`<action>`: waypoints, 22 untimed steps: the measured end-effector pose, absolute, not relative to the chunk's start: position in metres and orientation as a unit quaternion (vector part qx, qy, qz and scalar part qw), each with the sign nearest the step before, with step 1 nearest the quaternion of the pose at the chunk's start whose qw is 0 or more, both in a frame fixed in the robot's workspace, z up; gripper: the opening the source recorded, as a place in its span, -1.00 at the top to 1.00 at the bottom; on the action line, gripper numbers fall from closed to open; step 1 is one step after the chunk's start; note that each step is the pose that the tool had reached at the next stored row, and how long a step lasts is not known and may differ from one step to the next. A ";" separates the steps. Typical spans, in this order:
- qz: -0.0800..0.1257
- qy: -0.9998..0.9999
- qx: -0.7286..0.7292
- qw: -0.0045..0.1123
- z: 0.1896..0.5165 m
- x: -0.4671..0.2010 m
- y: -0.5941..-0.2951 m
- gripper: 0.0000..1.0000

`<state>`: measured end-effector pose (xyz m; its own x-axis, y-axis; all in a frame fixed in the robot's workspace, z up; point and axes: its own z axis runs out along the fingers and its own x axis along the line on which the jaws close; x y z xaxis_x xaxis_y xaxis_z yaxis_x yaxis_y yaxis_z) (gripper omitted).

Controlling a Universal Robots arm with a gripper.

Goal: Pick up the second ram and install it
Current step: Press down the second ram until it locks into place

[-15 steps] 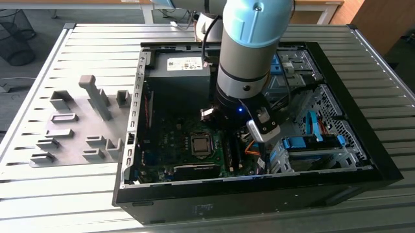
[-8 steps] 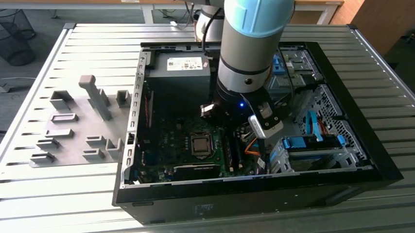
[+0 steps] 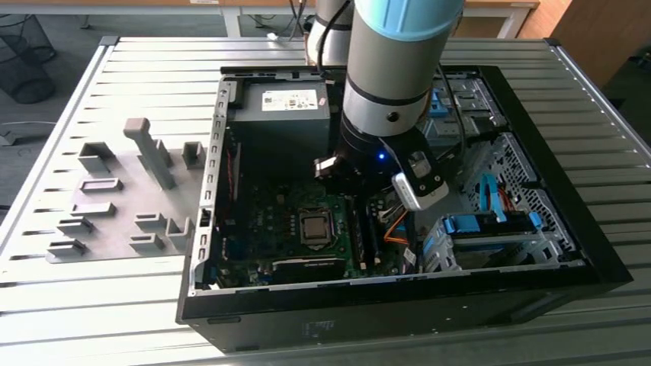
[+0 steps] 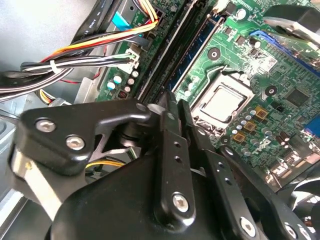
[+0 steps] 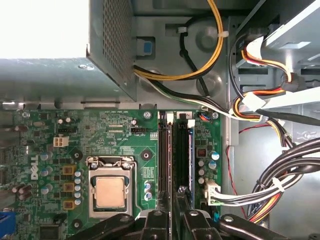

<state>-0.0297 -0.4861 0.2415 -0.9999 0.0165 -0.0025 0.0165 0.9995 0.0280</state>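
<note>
Second ram [image 5: 191,160] stands on edge in a black slot of the green motherboard [image 5: 120,135], on the side of the slot bank nearer the CPU socket [image 5: 110,192]. It is a thin bluish-green strip running alongside the socket, with at most one black slot between it and the socket. In the second wrist view the same strip [image 4: 197,50] runs down past the socket [image 4: 222,105] toward the fingertips.

The gripper [image 4: 177,102] hangs low over the slot bank beside the CPU socket, with its black fingers drawn close together and only a thin gap between them. In the first wrist view the gripper [image 5: 175,200] sits over the near ends of the slots, just beside the socket. Whether the tips actually touch the stick cannot be made out.

Past the slots, on the side away from the socket, bundles of black, white, yellow and orange cables [image 5: 280,185] cross the bare metal floor of the case. A grey power supply [image 5: 110,40] sits beyond the socket, touching the board's far edge.

In the exterior view the arm [image 3: 392,76] reaches down into the open black computer case [image 3: 407,313]. The socket lies just to the exterior view's left of the arm's lower end, and grey holder blocks [image 3: 112,198] lie well apart from it, outside the case on the ribbed table [image 3: 102,320].
</note>
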 end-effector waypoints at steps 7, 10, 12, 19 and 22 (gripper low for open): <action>0.014 1.000 0.008 0.001 0.240 -0.030 -0.486 0.79; 0.014 1.000 0.008 0.001 0.234 -0.029 -0.486 0.79; 0.014 1.000 0.008 0.001 0.230 -0.029 -0.486 0.79; 0.014 1.000 0.008 0.001 0.222 -0.029 -0.486 0.79; 0.014 1.000 0.008 0.001 0.220 -0.029 -0.486 0.79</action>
<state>-0.0294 -0.4862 0.2205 -0.9999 0.0165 -0.0018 0.0165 0.9995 0.0270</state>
